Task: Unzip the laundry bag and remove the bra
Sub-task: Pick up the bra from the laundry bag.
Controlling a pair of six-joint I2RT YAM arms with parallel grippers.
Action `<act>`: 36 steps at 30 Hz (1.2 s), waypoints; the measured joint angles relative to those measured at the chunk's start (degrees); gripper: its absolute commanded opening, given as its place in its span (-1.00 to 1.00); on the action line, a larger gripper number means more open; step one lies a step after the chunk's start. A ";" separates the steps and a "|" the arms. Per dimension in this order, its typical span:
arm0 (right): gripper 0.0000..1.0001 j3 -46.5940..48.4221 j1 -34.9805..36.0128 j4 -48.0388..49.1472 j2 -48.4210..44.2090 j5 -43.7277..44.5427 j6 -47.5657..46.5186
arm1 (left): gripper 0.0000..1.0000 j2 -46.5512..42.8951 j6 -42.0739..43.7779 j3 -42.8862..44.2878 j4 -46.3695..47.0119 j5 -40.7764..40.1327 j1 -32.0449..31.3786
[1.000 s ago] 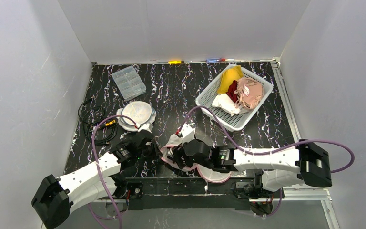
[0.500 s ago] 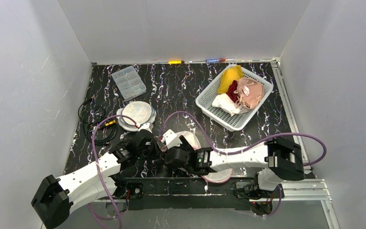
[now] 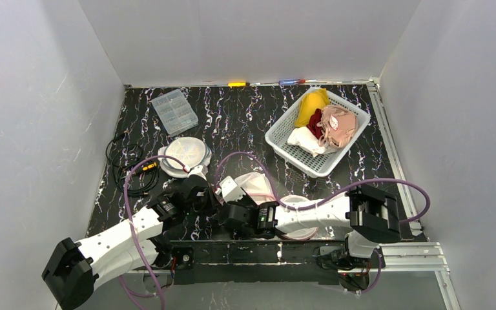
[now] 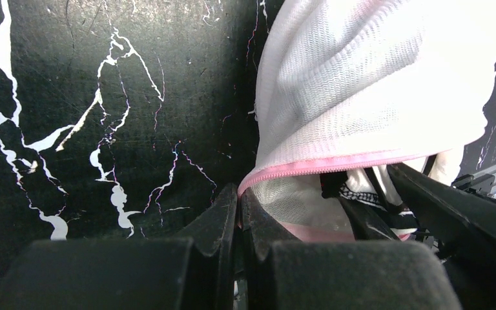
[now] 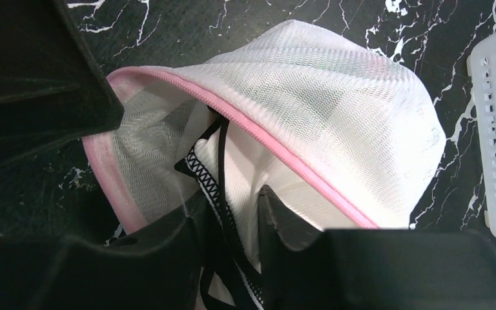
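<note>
- Pinching the pink zipper edge point(image 4: 336, 165) of the laundry bag point(image 4: 374, 84), the left pincer point(image 4: 239, 194) is closed tight on it, close to the bench's point(image 3: 245, 116) near edge.
- The white mesh bag lies about midway along that near edge, its mouth gaping open toward the arms.
- The right pincer point(image 5: 232, 200) reaches into the mouth; its jaws stand a little apart with the bra point(image 5: 245, 161) between them. I cannot tell whether they truly clamp it.
- The bra is inside the bag, white with a black zigzag trim, partly showing at the opening.
- Toward the left edge sit a round white dish point(image 3: 185, 153) and a coil of black cable point(image 3: 119, 161).
- Further back left is a clear compartment box point(image 3: 175, 111).
- Near the far right corner, a white basket point(image 3: 278, 132) holds yellow, red, pink and white clothes point(image 3: 336, 126).
- 2 small tools point(image 3: 237, 84) lie along the far edge.
</note>
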 measured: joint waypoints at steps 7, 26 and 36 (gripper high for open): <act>-0.74 -4.55 0.61 3.43 -7.89 -2.99 -1.57 | -1.00 0.00 0.02 0.00 -0.02 -0.02 0.00; -0.97 -8.44 0.61 5.31 -21.24 -27.28 -13.11 | -1.00 1.33 1.11 7.61 -3.96 -1.70 0.00; -0.97 -8.28 0.63 5.01 -34.60 -24.39 -15.02 | -1.00 2.64 1.31 8.28 -4.61 -2.25 0.00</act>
